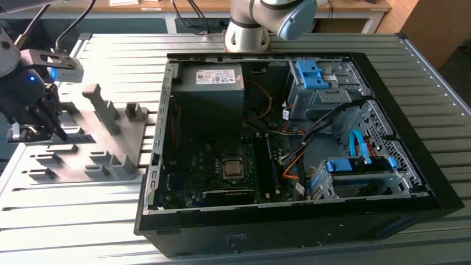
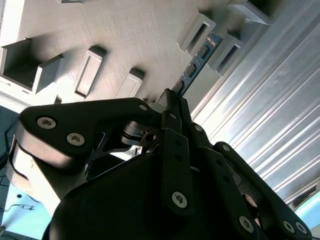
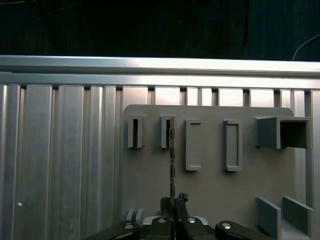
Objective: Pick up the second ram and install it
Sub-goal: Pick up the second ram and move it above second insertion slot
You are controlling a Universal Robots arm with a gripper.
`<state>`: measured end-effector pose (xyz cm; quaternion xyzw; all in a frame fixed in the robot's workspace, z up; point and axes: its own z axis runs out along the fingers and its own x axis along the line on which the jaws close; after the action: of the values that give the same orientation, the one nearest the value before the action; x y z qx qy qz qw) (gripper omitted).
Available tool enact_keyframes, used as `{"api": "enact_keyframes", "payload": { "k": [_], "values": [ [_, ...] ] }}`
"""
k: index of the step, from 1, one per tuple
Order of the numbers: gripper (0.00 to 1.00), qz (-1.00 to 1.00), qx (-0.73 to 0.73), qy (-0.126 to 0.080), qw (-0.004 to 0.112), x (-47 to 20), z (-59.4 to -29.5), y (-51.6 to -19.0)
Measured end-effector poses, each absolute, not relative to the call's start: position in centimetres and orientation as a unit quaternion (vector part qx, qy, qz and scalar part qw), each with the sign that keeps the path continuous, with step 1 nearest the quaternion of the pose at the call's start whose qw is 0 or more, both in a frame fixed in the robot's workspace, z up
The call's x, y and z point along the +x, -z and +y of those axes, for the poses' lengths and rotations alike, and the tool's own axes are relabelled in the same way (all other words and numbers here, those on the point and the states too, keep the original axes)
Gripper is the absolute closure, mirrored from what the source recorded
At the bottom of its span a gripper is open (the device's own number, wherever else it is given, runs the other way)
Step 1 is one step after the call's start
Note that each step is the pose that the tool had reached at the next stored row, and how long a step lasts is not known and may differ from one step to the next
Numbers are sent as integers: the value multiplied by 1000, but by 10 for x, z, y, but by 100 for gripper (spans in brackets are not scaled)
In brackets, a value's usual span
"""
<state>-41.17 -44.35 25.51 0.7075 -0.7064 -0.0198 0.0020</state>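
Observation:
The second ram (image 3: 172, 160) is a thin dark stick standing on its edge over the grey holder plate (image 3: 210, 190). Its far end reaches a slotted block (image 3: 166, 132) near the plate's edge. In the second wrist view the second ram (image 2: 196, 65) shows black chips on a blue board. My gripper (image 3: 173, 201) is shut on the stick's near end, with its black fingers (image 2: 169, 107) pressed against both faces. In the exterior view my gripper (image 1: 41, 118) hangs over the holder plate (image 1: 81, 152) at that view's left.
An open computer case (image 1: 169, 182) lies on the ribbed metal table (image 1: 66, 221), to the exterior view's right of the plate. Inside are the motherboard (image 1: 220, 165), a power supply (image 1: 209, 83) and blue drive bays (image 1: 312, 77). Upright grey blocks (image 1: 99, 107) stand on the plate.

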Motion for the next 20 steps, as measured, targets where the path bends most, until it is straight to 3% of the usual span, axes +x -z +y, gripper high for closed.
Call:
{"api": "enact_keyframes", "payload": {
  "k": [20],
  "values": [
    [86,-706,708,20,2,-412,-444,-270]
  ]
}}
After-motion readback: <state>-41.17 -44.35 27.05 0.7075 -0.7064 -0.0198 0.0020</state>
